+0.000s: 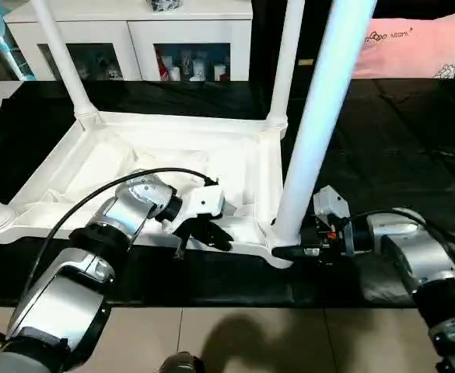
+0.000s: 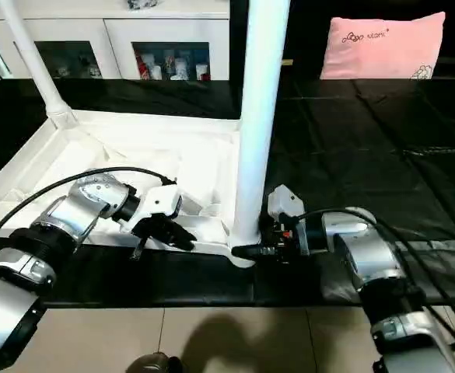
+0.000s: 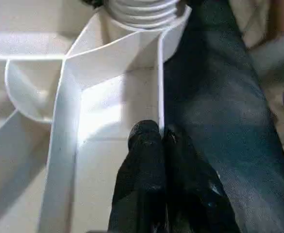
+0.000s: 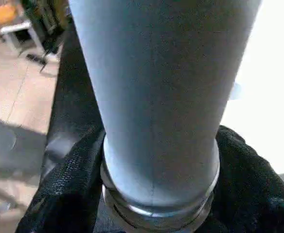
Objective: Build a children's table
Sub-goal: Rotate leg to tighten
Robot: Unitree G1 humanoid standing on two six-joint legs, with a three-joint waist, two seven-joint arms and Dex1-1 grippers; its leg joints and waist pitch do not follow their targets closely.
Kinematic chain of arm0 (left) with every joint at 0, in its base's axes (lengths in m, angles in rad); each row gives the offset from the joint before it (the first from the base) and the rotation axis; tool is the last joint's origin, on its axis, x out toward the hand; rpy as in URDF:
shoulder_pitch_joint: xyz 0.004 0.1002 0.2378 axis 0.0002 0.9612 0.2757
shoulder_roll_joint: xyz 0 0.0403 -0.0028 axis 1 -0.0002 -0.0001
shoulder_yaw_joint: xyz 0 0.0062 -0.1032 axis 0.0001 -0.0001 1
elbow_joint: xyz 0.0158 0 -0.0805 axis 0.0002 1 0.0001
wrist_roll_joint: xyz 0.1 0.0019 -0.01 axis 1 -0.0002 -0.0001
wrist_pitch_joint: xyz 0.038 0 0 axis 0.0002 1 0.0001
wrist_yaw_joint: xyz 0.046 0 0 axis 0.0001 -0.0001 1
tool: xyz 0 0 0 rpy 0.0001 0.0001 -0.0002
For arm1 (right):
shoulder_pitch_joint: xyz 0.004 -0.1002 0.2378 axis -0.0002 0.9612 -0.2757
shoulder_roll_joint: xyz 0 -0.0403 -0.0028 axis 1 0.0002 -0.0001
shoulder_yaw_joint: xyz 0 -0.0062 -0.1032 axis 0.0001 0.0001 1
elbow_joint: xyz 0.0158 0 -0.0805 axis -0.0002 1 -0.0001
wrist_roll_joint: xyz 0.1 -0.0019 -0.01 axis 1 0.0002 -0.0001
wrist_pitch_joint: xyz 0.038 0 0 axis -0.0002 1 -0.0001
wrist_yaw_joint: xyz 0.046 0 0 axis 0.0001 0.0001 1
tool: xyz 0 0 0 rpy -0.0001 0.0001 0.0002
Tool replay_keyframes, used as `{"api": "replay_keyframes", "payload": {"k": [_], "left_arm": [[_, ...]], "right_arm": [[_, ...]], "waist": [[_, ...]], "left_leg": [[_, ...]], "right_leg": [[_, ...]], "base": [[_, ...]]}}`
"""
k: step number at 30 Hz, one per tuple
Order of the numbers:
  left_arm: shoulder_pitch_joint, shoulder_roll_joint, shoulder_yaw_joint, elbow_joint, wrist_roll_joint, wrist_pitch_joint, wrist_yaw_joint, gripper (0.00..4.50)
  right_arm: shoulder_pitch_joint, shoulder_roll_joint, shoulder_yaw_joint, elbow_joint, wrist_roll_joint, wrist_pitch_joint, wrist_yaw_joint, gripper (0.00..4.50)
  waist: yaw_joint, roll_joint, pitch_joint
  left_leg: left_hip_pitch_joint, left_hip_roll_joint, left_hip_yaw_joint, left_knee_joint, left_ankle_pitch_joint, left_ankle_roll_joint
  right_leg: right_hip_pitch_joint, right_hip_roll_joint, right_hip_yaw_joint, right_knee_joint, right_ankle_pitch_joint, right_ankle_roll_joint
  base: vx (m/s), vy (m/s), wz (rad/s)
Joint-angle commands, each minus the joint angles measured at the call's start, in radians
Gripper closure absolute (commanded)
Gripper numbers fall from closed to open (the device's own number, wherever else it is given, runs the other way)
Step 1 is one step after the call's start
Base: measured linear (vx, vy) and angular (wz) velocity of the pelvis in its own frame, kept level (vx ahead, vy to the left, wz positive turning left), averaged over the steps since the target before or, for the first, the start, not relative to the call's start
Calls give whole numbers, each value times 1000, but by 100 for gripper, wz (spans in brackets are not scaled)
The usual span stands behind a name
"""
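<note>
Left gripper (image 1: 204, 233): fingers pressed together on tabletop (image 1: 235, 155) rim — near corner leg (image 1: 320, 116).
Right gripper (image 2: 246, 250): fingers clasp that leg's base — wrist view shows both sides.

my white tabletop (image 1: 173, 167) lies ribbed underside up; legs stand upright at its corners, the nearest leg (image 1: 320, 124) at four o'clock.

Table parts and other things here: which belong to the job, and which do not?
Job: tabletop, upside down; near-corner leg; far legs; left gripper; right gripper.
Not the job: cabinet, pink pillow, black sheet.
</note>
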Motion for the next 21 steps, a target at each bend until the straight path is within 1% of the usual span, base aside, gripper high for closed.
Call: {"api": "replay_keyframes", "payload": {"k": [1, 2, 3, 4, 5, 6, 7, 8, 9, 10, 11, 12, 13, 14, 15, 16, 17, 18, 19, 20, 21], "left_arm": [[-23, -44, 51, 2, -44, 77, 102, 450], [-26, -56, 67, 3, -53, 100, 134, 450], [-28, -61, 73, 3, -57, 110, 146, 450], [-33, -76, 93, 1, -71, 141, 181, 450], [-38, -89, 110, 0, -81, 166, 215, 450], [-49, -111, 135, 2, -94, 206, 271, 450], [-61, -133, 155, 6, -101, 233, 333, 450], [-71, -151, 172, 9, -103, 255, 385, 450], [-77, -161, 179, 11, -103, 266, 410, 450], [-83, -177, 185, 9, -95, 281, 446, 450], [-94, -197, 192, 17, -83, 290, 504, 450], [-98, -203, 195, 21, -81, 292, 517, 450], [-106, -213, 200, 31, -76, 295, 542, 450], [-109, -216, 203, 35, -76, 296, 550, 450], [-124, -232, 216, 55, -77, 306, 592, 450], [-131, -237, 218, 65, -74, 304, 609, 450], [-135, -239, 221, 69, -74, 304, 617, 450], [-140, -243, 225, 74, -74, 306, 630, 450], [-144, -246, 228, 77, -75, 308, 639, 450], [-147, -247, 226, 75, -70, 311, 648, 450], [-147, -247, 224, 74, -69, 311, 648, 450]], "right_arm": [[19, 50, -4, 11, -1, 53, -126, 176], [25, 68, -11, 15, -5, 47, -162, 176], [27, 75, -13, 16, -5, 44, -173, 176], [29, 98, -22, 28, -10, 52, -225, 176], [27, 119, -30, 44, -17, 58, -276, 176], [20, 154, -45, 75, -22, 47, -346, 176], [4, 190, -62, 113, -27, 38, -425, 176], [-10, 222, -79, 143, -32, 32, -491, 176], [-21, 240, -88, 160, -34, 32, -531, 176], [-40, 272, -105, 186, -39, 44, -598, 176], [-65, 307, -119, 222, -52, 50, -687, 176], [-72, 317, -123, 230, -55, 49, -712, 176], [-85, 335, -131, 247, -60, 47, -763, 176], [-90, 339, -132, 253, -63, 49, -777, 176], [-112, 361, -136, 284, -80, 62, -849, 176], [-122, 369, -134, 297, -90, 58, -873, 176], [-127, 373, -136, 304, -92, 57, -883, 176], [-134, 381, -142, 314, -92, 57, -896, 176], [-140, 387, -150, 323, -91, 55, -903, 176], [-147, 395, -164, 335, -86, 48, -909, 176], [-148, 395, -167, 335, -84, 48, -908, 176]], "waist": [[-11, -14, -73], [-14, -12, -71], [-16, -13, -70], [-18, -15, -70], [-19, -13, -70], [-27, -15, -70], [-32, -14, -71], [-44, -13, -70], [-48, -13, -70], [-59, -12, -70], [-62, -13, -72], [-67, -14, -74], [-67, -15, -76], [-68, -13, -79], [-68, -13, -78], [-70, -12, -79], [-68, -10, -80], [-70, -10, -78], [-70, -8, -77], [-70, -6, -75], [-70, -6, -75]], "left_leg": [[31, 45, -14, -63, -215, 64], [33, 45, -16, -66, -243, 47], [32, 45, -16, -67, -252, 40], [32, 44, -17, -68, -258, 32], [34, 45, -18, -70, -264, 29], [30, 43, -20, -72, -262, 24], [29, 42, -19, -71, -261, 20], [30, 41, -20, -72, -273, 11], [28, 39, -21, -72, -271, 9], [29, 37, -21, -73, -268, 11], [27, 37, -21, -72, -258, 15], [25, 34, -19, -69, -230, 24], [25, 32, -18, -66, -217, 31], [23, 30, -16, -61, -177, 53], [21, 29, -15, -61, -165, 59], [21, 29, -15, -60, -151, 65], [23, 30, -15, -60, -151, 68], [22, 30, -15, -61, -156, 71], [25, 32, -16, -62, -173, 69], [25, 34, -17, -65, -189, 66], [25, 34, -17, -65, -189, 66]], "right_leg": [[38, -76, 41, -80, -156, -253], [37, -78, 42, -87, -210, -242], [38, -79, 43, -88, -226, -235], [38, -79, 43, -88, -241, -226], [36, -80, 43, -90, -248, -224], [39, -78, 43, -88, -240, -222], [38, -78, 43, -86, -228, -225], [35, -80, 42, -87, -230, -235], [37, -79, 40, -89, -235, -233], [37, -77, 42, -90, -220, -232], [40, -76, 41, -89, -203, -233], [41, -75, 42, -86, -160, -240], [43, -74, 41, -86, -143, -242], [46, -75, 41, -84, -90, -246], [46, -73, 41, -82, -73, -247], [46, -71, 40, -79, -49, -251], [45, -73, 39, -80, -46, -252], [46, -72, 38, -81, -48, -255], [45, -73, 38, -83, -64, -254], [45, -73, 39, -84, -77, -253], [45, -73, 39, -84, -77, -253]], "base": [[0, 0, 0], [0, 0, 0], [0, 0, 0], [0, 0, 0], [0, 0, 0], [0, 0, 0], [0, 0, 0], [0, 0, 0], [0, 0, 0], [0, 0, 0], [0, 0, 0], [0, 0, 0], [0, 0, 0], [0, 0, 0], [0, 0, 0], [0, 0, 0], [0, 0, 0], [0, 0, 0], [0, 0, 0], [0, 0, 0], [0, 0, 0]]}}
